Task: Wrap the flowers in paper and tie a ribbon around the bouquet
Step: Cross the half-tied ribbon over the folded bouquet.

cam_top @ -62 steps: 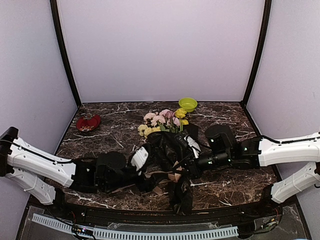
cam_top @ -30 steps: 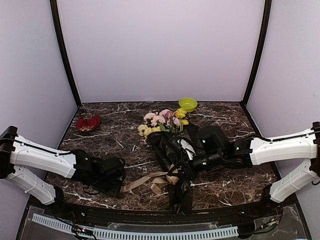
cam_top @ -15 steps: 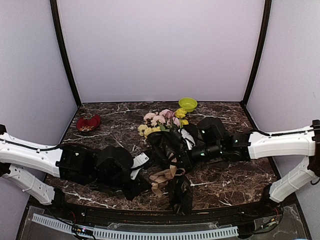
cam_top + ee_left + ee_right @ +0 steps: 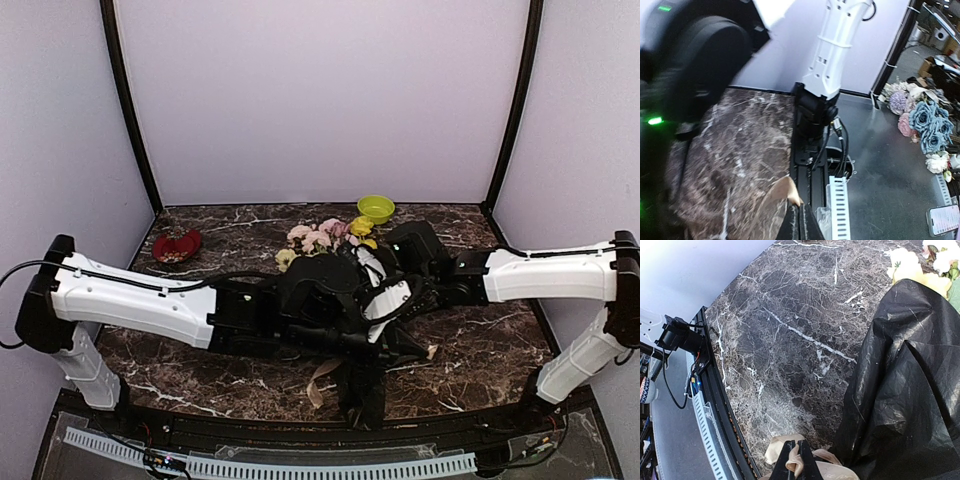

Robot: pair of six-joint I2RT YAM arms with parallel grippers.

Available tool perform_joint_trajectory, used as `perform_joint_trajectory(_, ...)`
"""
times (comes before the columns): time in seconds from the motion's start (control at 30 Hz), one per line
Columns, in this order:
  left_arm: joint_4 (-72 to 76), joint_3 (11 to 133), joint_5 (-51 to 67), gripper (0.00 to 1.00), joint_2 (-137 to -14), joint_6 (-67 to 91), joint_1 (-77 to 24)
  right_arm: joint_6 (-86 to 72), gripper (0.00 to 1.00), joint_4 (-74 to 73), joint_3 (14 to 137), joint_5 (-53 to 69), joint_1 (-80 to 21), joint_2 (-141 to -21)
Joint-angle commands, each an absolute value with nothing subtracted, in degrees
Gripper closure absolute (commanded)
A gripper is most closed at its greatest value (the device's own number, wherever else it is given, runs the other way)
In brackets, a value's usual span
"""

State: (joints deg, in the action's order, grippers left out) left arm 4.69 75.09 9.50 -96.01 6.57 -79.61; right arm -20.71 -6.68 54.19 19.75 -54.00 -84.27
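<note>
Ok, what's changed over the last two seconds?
The left gripper reached left for the ribbon, then swung right across the bouquet, and is shut on the ribbon. The right gripper, also shut on the ribbon, edged back and left. The green bowl and red object have not moved.

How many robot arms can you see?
2. The white-and-black left arm reaches in from the left side, the white-and-black right arm from the right side. They meet at the black crinkly paper bouquet.

A green bowl (image 4: 376, 208) and a red item (image 4: 177, 246), perhaps crumpled cloth, sit on the marbled table (image 4: 470, 340).
</note>
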Motion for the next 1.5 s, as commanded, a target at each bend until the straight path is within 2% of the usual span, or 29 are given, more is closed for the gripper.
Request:
perform_joint_trajectory(0.0, 14.06, 78.45, 19.02, 1.00, -102.09, 3.87, -80.16, -17.45, 1.00, -7.65, 55.13, 22.22, -53.26, -82.35)
perform_joint_trajectory(0.13, 18.08, 79.30, 18.22, 1.00, -107.34, 2.63, -80.46, -15.20, 1.00, -9.87, 55.24, 22.45, -53.26, -81.46)
perform_joint_trajectory(0.27, 22.28, 79.17, 9.62, 1.00, -110.57, -1.19, -80.95, -13.81, 1.00, -10.89, 54.60, 23.29, -53.31, -80.51)
perform_joint_trajectory(0.43, 19.59, 82.24, 6.22, 1.00, -114.10, -5.58, -81.11, -12.43, 1.00, -12.43, 54.24, 21.96, -53.24, -79.63)
perform_joint_trajectory(0.5, 16.26, 83.10, 6.30, 0.87, -114.55, -6.44, -81.29, -11.56, 1.00, -13.41, 54.36, 22.34, -53.08, -79.59)
perform_joint_trajectory(0.6, 14.46, 82.40, 5.69, 0.60, -113.30, -7.34, -81.55, -11.14, 1.00, -13.04, 54.01, 23.27, -53.10, -79.37)
perform_joint_trajectory(0.67, 14.33, 80.76, 5.02, 0.50, -111.43, -8.31, -81.61, -10.92, 1.00, -13.09, 54.08, 23.98, -53.09, -79.57)
perform_joint_trajectory(0.73, 14.39, 78.19, 5.07, 0.44, -108.90, -9.64, -81.71, -10.96, 1.00, -13.02, 54.14, 24.21, -53.14, -79.86)
perform_joint_trajectory(0.87, 18.30, 70.96, 4.56, 0.42, -101.94, -11.37, -81.74, -11.58, 1.00, -12.24, 54.01, 24.81, -53.10, -80.47)
perform_joint_trajectory(0.97, 25.98, 61.91, -0.79, 0.42, -94.32, -9.45, -81.58, -12.94, 1.00, -11.30, 54.01, 25.40, -53.21, -80.85)
perform_joint_trajectory(1.03, 31.47, 55.39, -5.18, 0.47, -89.96, -6.61, -80.40, -14.07, 1.00, -10.33, 53.89, 25.61, -53.26, -80.86)
perform_joint_trajectory(1.13, 36.48, 47.18, -9.97, 0.59, -85.69, 4.57, -75.92, -15.49, 1.00, -8.72, 53.50, 25.70, -53.28, -80.77)
perform_joint_trajectory(1.2, 41.66, 41.71, -10.77, 0.61, -84.15, 8.54, -73.50, -16.63, 1.00, -7.78, 53.31, 25.90, -53.26, -80.85)
perform_joint_trajectory(1.37, 46.29, 37.92, -9.85, 0.43, -87.29, 5.38, -73.00, -18.50, 1.00, -5.89, 52.87, 26.36, -53.59, -81.59)
perform_joint_trajectory(1.47, 46.84, 39.17, -11.34, 0.39, -91.09, 4.17, -73.02, -19.23, 1.00, -5.09, 52.62, 26.44, -53.79, -81.74)
